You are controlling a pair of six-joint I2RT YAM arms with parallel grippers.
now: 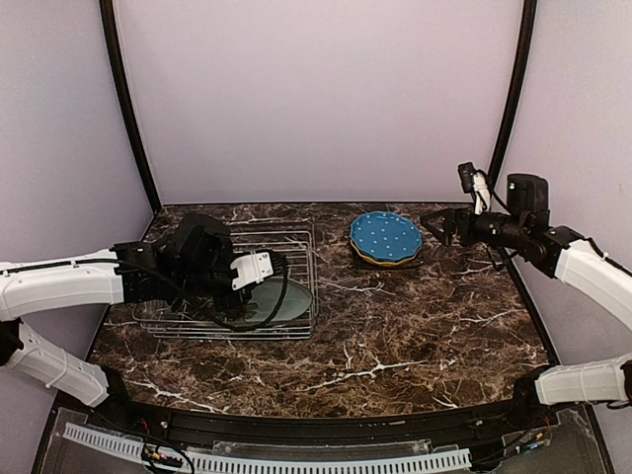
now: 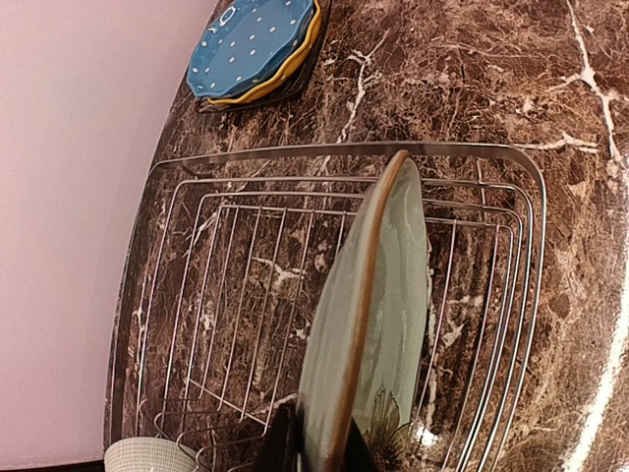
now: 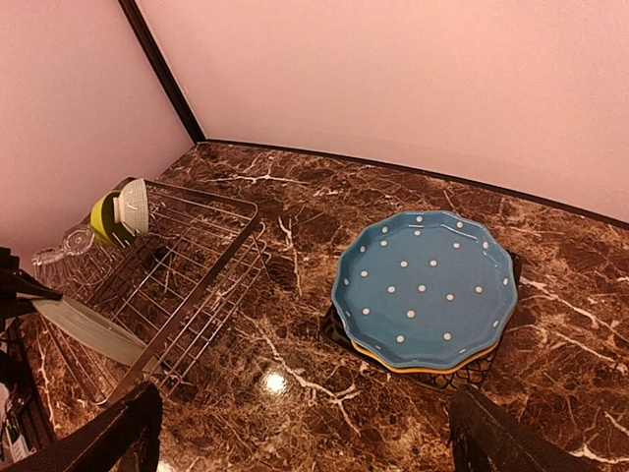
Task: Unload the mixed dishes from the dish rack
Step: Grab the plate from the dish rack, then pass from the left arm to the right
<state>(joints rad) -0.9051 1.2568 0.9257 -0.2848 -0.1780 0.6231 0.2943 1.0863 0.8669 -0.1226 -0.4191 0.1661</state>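
The silver wire dish rack point(image 1: 313, 259) sits at the left of the table. My left gripper point(image 1: 263, 270) is over it, shut on the rim of the large pale-green flower plate point(image 1: 287, 304). In the left wrist view the plate point(image 2: 378, 295) stands on edge between my black fingers point(image 2: 281, 444), above the rack point(image 2: 226, 285). The blue dotted plate point(image 1: 386, 236) lies on the table on top of the yellow plate point(image 3: 418, 368) and the black square plate point(image 3: 477, 372). My right gripper point(image 1: 440, 226) is open and empty, raised just right of this stack.
At the rack's far left end stand a pale-green bowl point(image 3: 133, 204), a yellow-green bowl point(image 3: 102, 220) and a clear ribbed glass point(image 3: 57, 258). The rack point(image 3: 192, 285) is about half a plate's width from the stack. Bare marble lies in front of the rack and the stack.
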